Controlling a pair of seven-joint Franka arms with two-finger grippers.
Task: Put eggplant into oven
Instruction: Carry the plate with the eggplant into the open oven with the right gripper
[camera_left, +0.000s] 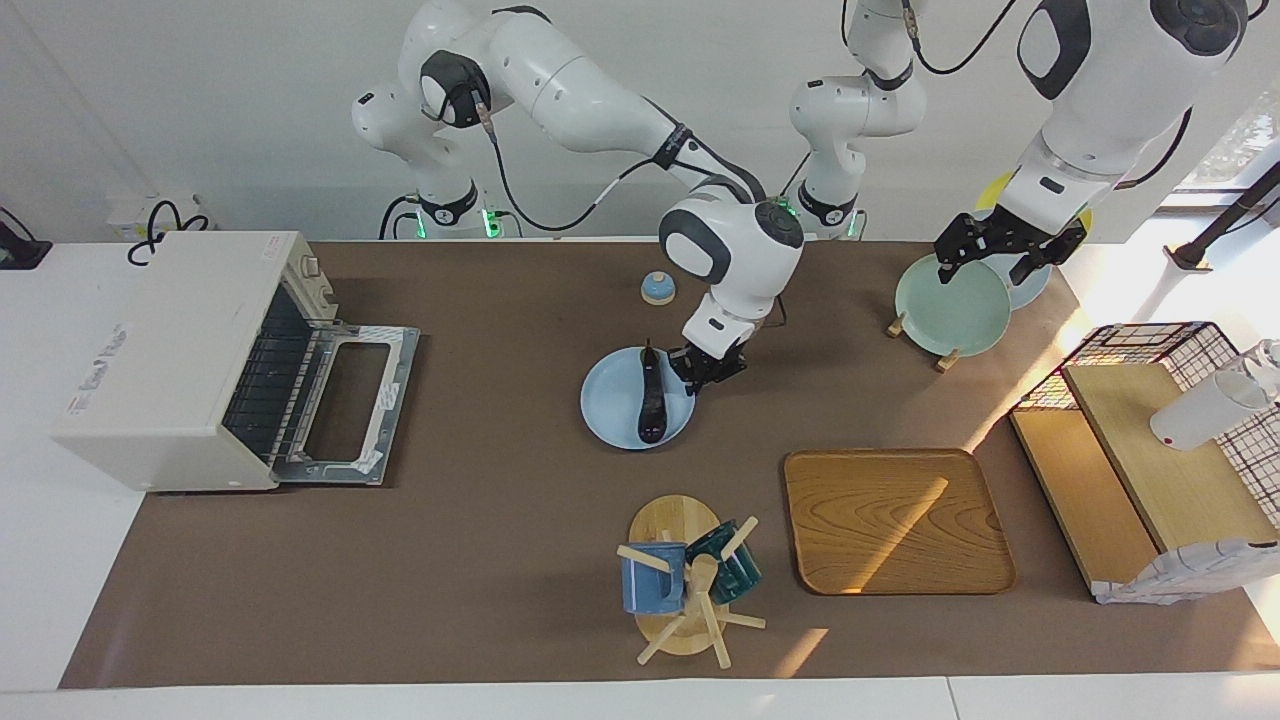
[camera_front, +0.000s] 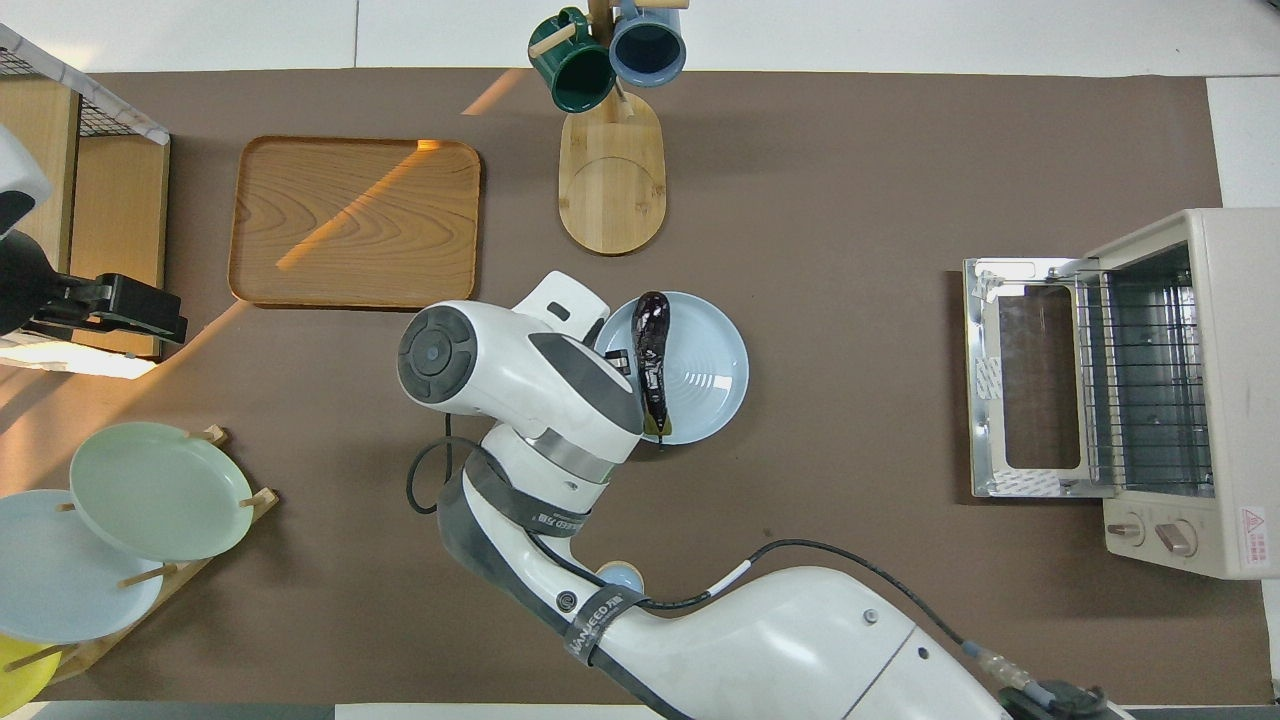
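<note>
**Eggplant on plate, oven open**

One eggplant (camera_left: 650, 397) was seen lying on a blue plate (camera_left: 610, 415), its long axis run toward and away from the robots, stem tip nearer them. The right gripper (camera_left: 708, 372) was held low just beside it; whether its fingers were spread could not be told. The left gripper (camera_left: 1000, 247) was spread high up beside the wooden shelf. One oven (camera_left: 180, 360) stood with its door dropped, well apart
</note>
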